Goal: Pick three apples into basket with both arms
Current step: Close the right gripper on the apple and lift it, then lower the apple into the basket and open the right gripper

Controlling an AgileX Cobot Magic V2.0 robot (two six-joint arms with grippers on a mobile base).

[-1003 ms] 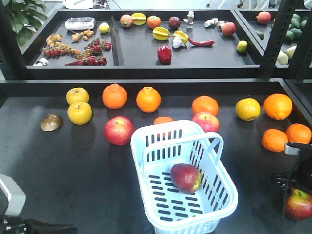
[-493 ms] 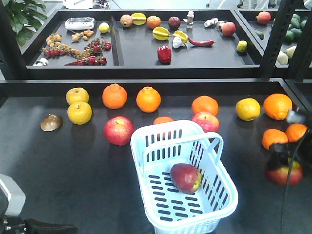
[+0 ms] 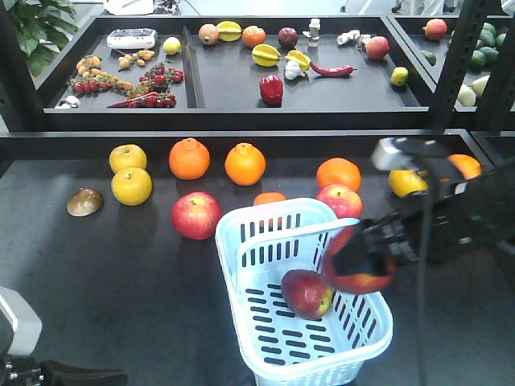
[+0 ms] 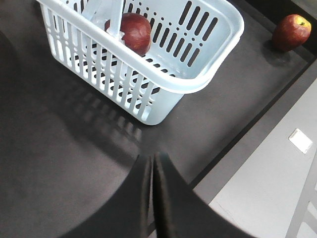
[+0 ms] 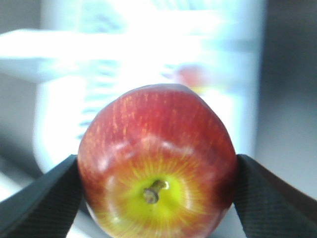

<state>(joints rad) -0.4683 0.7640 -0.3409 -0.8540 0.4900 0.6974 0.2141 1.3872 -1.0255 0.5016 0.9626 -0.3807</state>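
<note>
One apple [image 3: 306, 293] lies in basket [image 3: 228, 241]. My right hand [image 5: 157, 198] is clamped on second apple [image 3: 360, 261] over the right rim; basket floor is just left, below. Left hand [image 4: 152, 188], fingers together, hangs nearer third apple [image 3: 195, 215] on surface [image 3: 121, 281].

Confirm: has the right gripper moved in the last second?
Yes. The right gripper, shut on an apple, has swung left from the picture's right edge to above the basket's right rim.
</note>
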